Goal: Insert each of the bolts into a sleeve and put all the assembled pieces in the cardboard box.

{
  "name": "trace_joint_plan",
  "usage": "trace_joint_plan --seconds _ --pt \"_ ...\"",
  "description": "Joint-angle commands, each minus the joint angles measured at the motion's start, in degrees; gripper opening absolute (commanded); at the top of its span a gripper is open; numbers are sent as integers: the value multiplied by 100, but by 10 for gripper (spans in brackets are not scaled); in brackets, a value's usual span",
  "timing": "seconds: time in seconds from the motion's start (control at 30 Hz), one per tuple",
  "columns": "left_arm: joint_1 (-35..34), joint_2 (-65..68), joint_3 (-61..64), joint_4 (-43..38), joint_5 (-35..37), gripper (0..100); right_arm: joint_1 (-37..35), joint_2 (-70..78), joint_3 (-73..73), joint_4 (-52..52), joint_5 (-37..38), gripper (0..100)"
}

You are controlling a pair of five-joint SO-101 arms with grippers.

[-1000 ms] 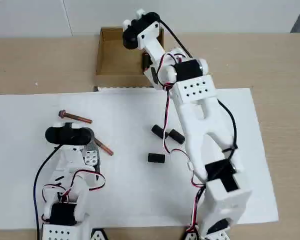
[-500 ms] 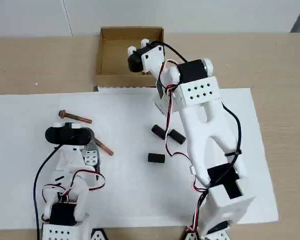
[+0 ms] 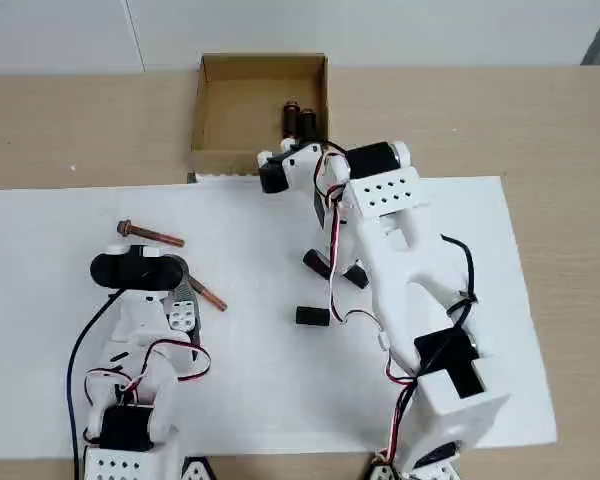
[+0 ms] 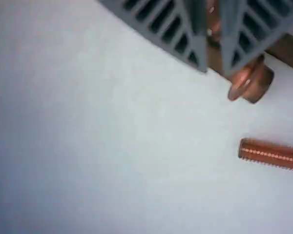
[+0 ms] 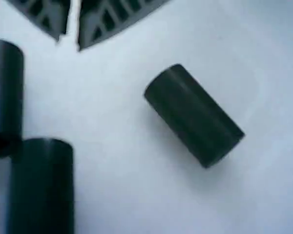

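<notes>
The coming move looks to turn on the right claw [image 5: 69,41] and the three sleeves [image 5: 193,114] lying on the white paper [image 3: 80,220]. From above, they lie toward 6 o'clock of the right arm's wrist. A pair [image 3: 318,263] sits partly under the arm, and a lone sleeve [image 3: 313,316] lies at 6 o'clock of that pair, its long axis running 9 to 3. The right arm is much the nearer to them. Its claw is closed to a sliver with nothing in it, so it would have to open first.

The left claw [image 4: 215,68] is closed around the shank of a bolt [image 3: 208,293] lying from 10 to 4 o'clock, head at the 10 end. A second bolt [image 3: 152,234] lies loose at 11 o'clock of it. Two assembled pieces rest in the box [image 3: 240,110] at the table's 12 o'clock.

The right wrist view gives the claw's narrow gap and the sleeves' outlines. The high view gives their bearing to the arm and box.
</notes>
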Motion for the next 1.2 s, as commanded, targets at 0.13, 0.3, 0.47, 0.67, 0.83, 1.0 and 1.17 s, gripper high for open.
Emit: trace_joint_plan --seconds 0.13,0.3,0.47,0.67,0.83,1.0,1.17 --pt "-9 -53 -22 26 -26 6 251 -268 448 -277 510 176" --pt "0 -53 -22 26 -44 6 251 -268 862 -673 527 175" --pt "0 -53 -22 26 -44 6 242 -268 1248 -1191 527 174" --pt "0 -53 -22 26 -44 6 251 -268 1811 -1824 765 142" --pt "0 -53 -22 26 -35 6 251 -259 2215 -2334 765 114" --pt "0 -53 -22 26 -35 6 251 -259 2400 -2422 765 50" --pt "0 -53 -22 26 -35 6 251 -303 2391 -2387 747 2"
